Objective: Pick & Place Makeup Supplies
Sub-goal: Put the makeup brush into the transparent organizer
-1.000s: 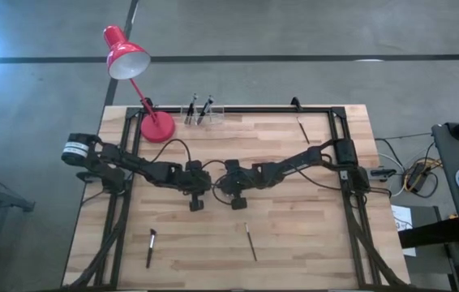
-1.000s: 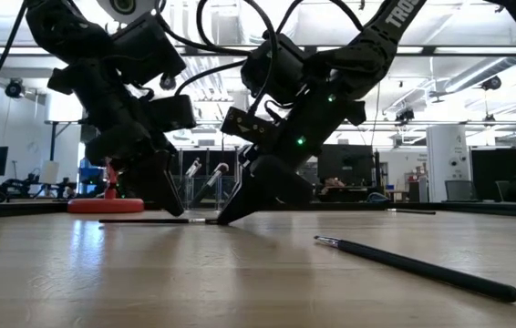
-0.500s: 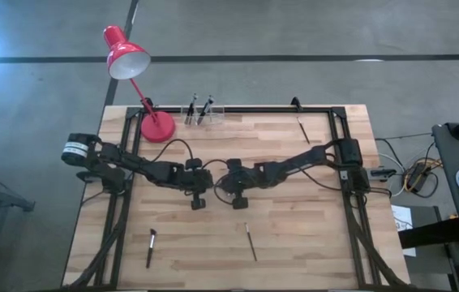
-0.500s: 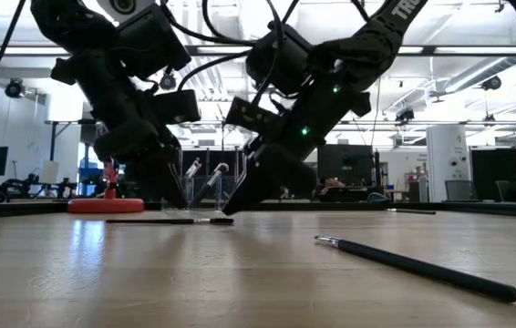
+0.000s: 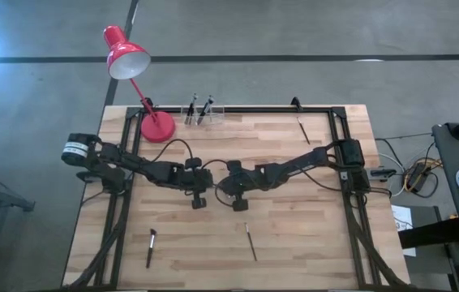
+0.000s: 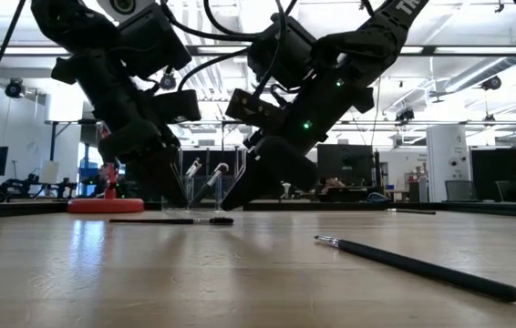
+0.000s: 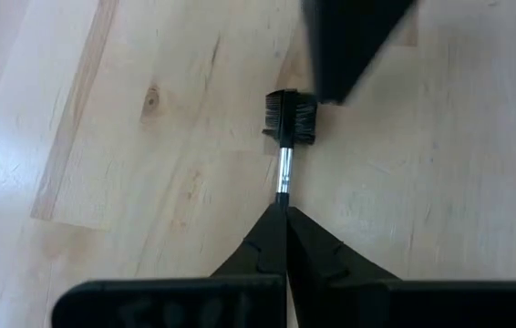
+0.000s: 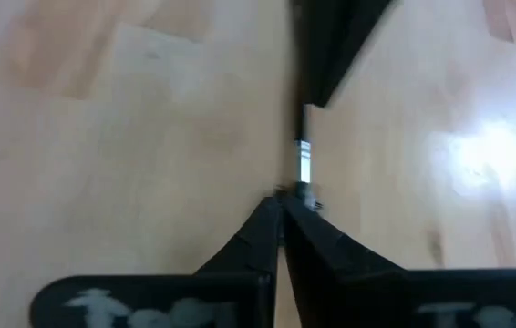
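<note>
A thin makeup brush (image 6: pixel 171 220) lies flat on the table between my two grippers. Its silver ferrule and dark comb-like head (image 7: pixel 291 117) show in the left wrist view. My left gripper (image 5: pixel 198 199) (image 7: pixel 285 211) is shut, with its tips over the handle just behind the ferrule. My right gripper (image 5: pixel 238 202) (image 8: pixel 281 208) is also shut and hangs slanted just above the head end (image 6: pixel 222 220). Two more brushes (image 5: pixel 152 246) (image 5: pixel 250 241) lie toward the near edge and one (image 5: pixel 302 128) lies toward the far right. My left gripper comes down slanting from the table's left, its shut fingers over the brush's handle behind the ferrule (image 7: pixel 283 180). The fingers hide that spot, and I cannot tell whether they touch it. The brush lies flat on the wood.
A clear holder (image 5: pixel 200 112) with a few brushes stands at the far edge beside a red desk lamp (image 5: pixel 156 126). A black frame rail (image 5: pixel 238 109) runs round the table. In the low view one brush (image 6: pixel 417 264) lies close in front. People sit in the room beyond.
Both grippers have risen a little off the table, fingers staying shut. The right one has lifted away from the brush's head end. The brush between them has slid a short way toward the table's right and has lain still since.
</note>
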